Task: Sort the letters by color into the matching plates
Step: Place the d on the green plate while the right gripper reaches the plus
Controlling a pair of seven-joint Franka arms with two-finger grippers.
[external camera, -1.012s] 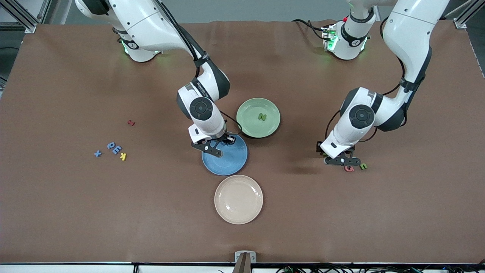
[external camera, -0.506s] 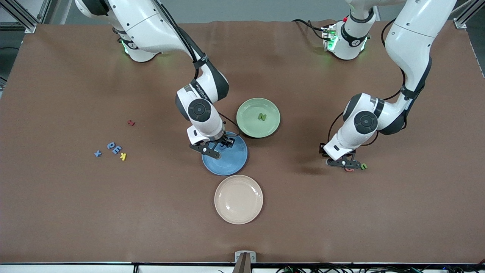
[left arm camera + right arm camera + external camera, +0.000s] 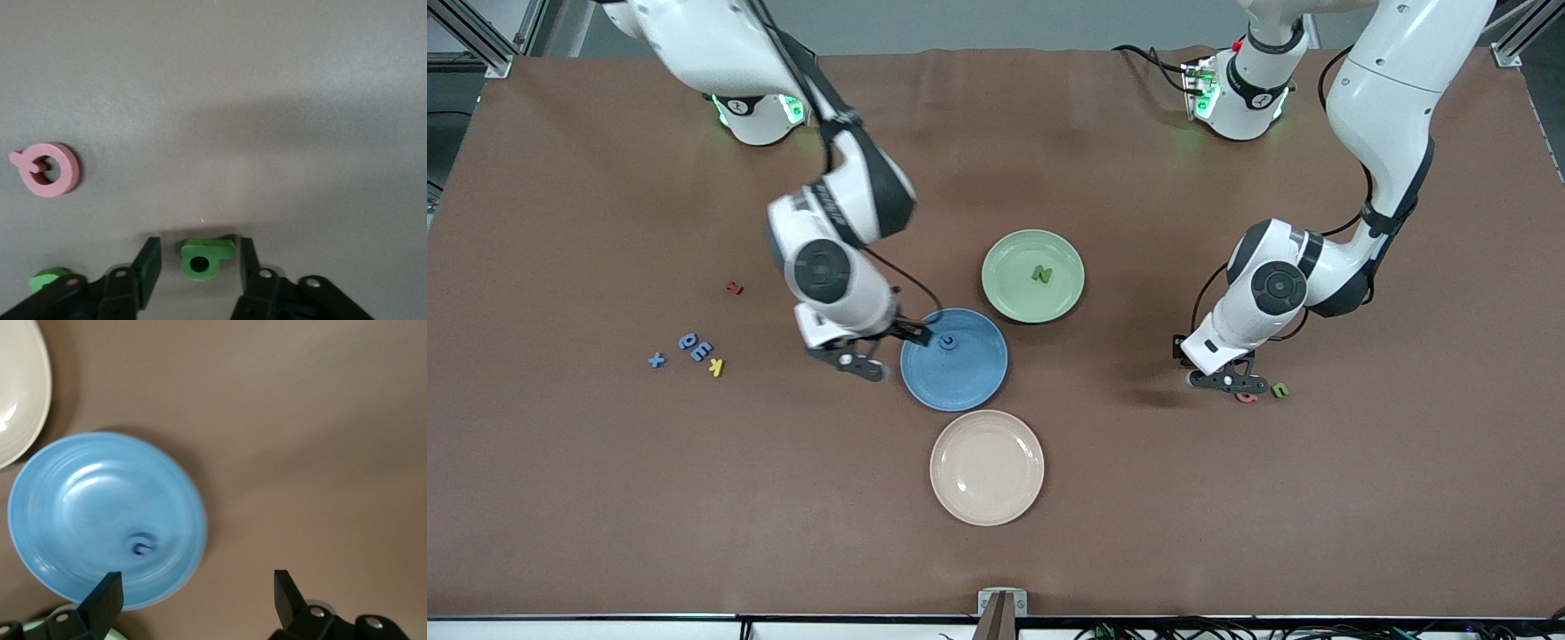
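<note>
The right gripper (image 3: 879, 354) hangs just beside the blue plate (image 3: 969, 382), over the tabletop (image 3: 605, 489), its jaws spread wide and empty. A small blue letter (image 3: 947, 341) lies in that plate. A green N (image 3: 1042, 274) lies in the pale green plate (image 3: 1009, 298). The left gripper (image 3: 199, 263) is low toward the left arm's end, its jaws straddling a green letter (image 3: 205, 255) with gaps on both sides. A pink Q (image 3: 48, 169) lies near it.
</note>
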